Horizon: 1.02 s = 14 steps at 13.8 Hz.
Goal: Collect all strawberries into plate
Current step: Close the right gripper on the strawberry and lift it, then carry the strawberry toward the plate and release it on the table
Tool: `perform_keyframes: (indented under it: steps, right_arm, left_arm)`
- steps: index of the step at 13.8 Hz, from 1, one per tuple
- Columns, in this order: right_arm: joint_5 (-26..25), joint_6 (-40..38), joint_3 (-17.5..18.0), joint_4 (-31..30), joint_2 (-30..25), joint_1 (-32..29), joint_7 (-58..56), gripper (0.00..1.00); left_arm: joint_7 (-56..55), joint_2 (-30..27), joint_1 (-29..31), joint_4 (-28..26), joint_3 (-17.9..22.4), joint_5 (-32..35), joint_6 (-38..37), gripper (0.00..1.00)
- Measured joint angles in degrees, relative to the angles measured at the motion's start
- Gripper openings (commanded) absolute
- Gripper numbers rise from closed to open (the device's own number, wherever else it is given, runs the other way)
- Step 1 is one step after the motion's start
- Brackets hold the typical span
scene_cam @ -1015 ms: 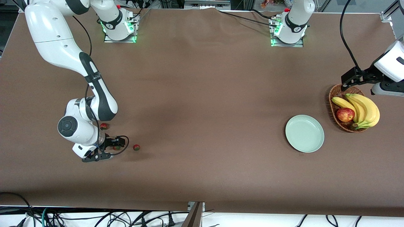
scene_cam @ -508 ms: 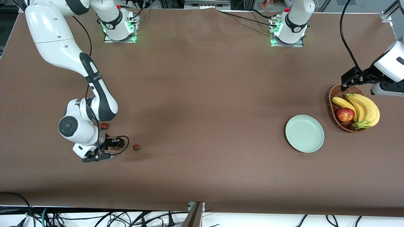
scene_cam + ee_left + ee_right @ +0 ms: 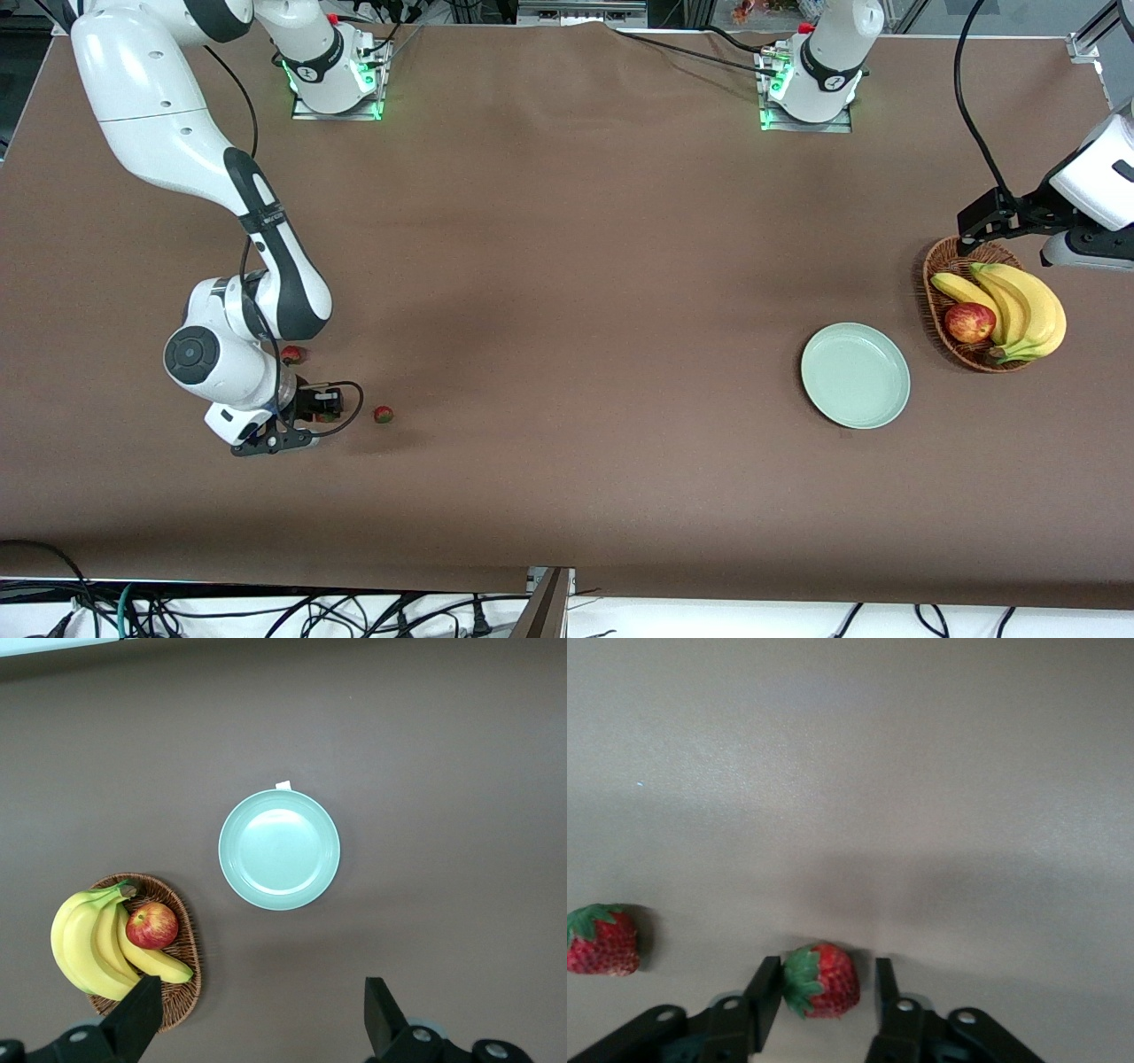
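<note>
In the front view the right tool [image 3: 326, 414] covers most of the strawberry [image 3: 822, 981] between its fingers. The left tool [image 3: 257, 1020] is cut off by its wrist picture's edge, only two finger stubs showing. The left arm's wrist runs off the front view's edge.

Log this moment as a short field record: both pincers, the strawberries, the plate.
right pincer: low at the table, fingers astride one small red strawberry with a green cap, with a gap visible on one side
left pincer: open, waiting up in the air near the brown wicker basket
other strawberries: two lying loose, one nearer the front camera than the other
round mint-green plate: no berries in it
</note>
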Motion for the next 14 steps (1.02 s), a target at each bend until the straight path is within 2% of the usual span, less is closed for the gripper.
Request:
perform_keyframes:
  steps: [4, 11, 14]
  right_arm:
    - [-0.03, 0.05, -0.01, 0.01, 0.0, 0.01, 0.0, 0.19]
    - [-0.03, 0.4, 0.04, 0.94, -0.04, 0.25, -0.04, 0.19]
    - [-0.03, 0.41, 0.43, 1.77, -0.82, 2.43, -0.07, 0.19]
  left_arm:
    - [0.0, 0.0, 0.01, 0.0, 0.0, 0.0, -0.03, 1.0]
    - [0.0, 0.0, 0.02, 0.0, 0.0, 0.0, -0.06, 1.0]
    - [0.0, 0.0, 0.02, 0.0, 0.0, 0.0, -0.06, 1.0]
